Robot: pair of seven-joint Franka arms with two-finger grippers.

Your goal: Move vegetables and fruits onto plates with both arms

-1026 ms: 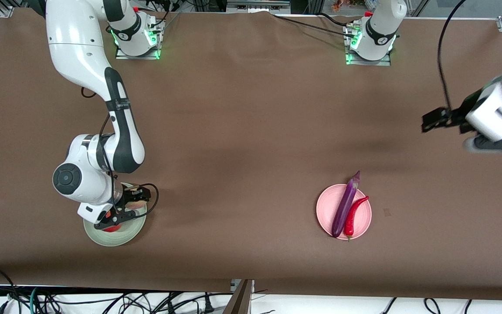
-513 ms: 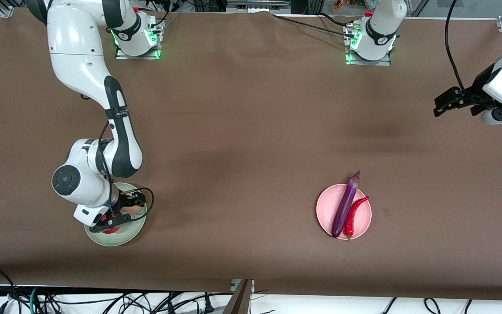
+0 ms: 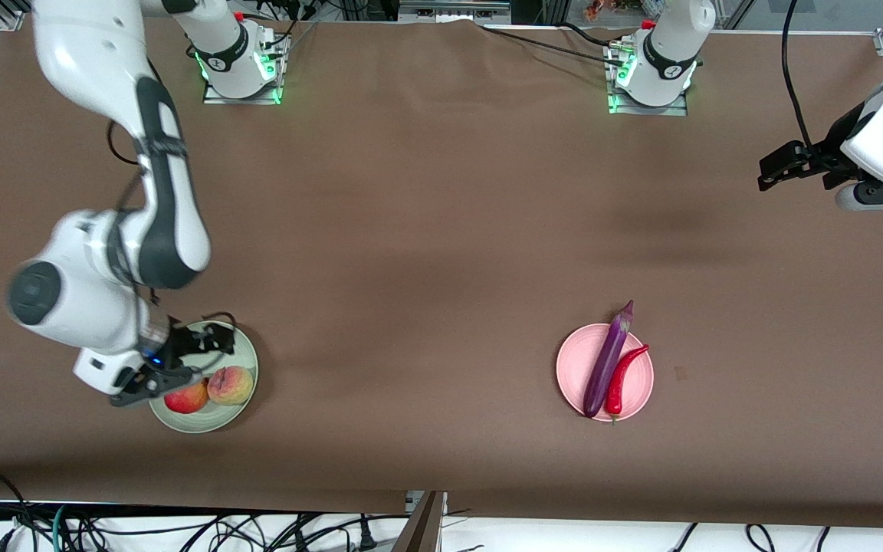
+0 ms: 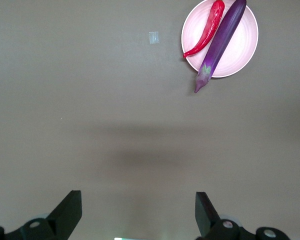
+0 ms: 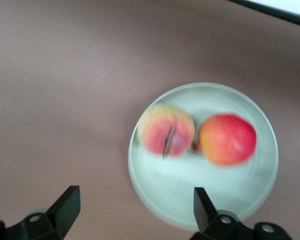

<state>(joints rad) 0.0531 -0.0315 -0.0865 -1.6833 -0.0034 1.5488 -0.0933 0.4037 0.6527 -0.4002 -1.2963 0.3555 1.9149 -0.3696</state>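
Note:
A pale green plate [image 3: 211,418] near the right arm's end holds a peach [image 3: 230,385] and a round red fruit [image 3: 187,399] side by side. My right gripper [image 3: 179,362] hangs open and empty over that plate's edge. In the right wrist view the peach [image 5: 166,129] and the red fruit [image 5: 227,139] rest on the plate [image 5: 190,192], clear of the right gripper [image 5: 135,210]. The pink plate [image 3: 573,368] carries a purple eggplant [image 3: 608,360] and a red chili [image 3: 622,379]. My left gripper [image 3: 782,165] is open over bare table, and its wrist view shows the gripper [image 4: 138,212], eggplant [image 4: 222,42] and chili [image 4: 206,30].
Brown cloth covers the table. A small tape mark [image 3: 681,373] lies beside the pink plate toward the left arm's end. Cables trail along the table's edge nearest the front camera. The arm bases stand at the edge farthest from it.
My right gripper has opened and lifted off the green plate, leaving the peach beside the red fruit. The left arm has shifted slightly away from the pink plate.

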